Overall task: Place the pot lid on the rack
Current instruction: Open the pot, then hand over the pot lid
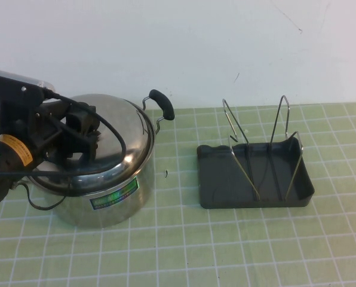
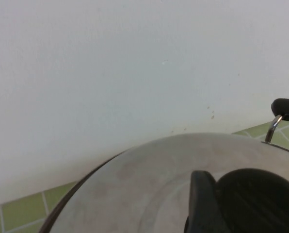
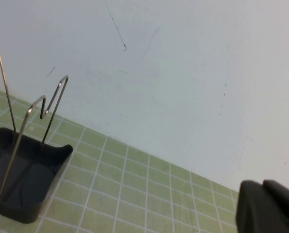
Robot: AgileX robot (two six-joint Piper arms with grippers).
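Nearest on the green checkered mat sits the steel pot at the left, green label on its side, one black handle poking out toward the white wall. The pot lid is shiny, domed and sits on the pot. The left gripper is right over the lid's centre; can't tell whether its fingers are clamped. The dark grey rack with silver wire loops stands well apart to the right. The right gripper is pinched together beyond the rack's right end.

Bright, even light; pot lid shows glare.
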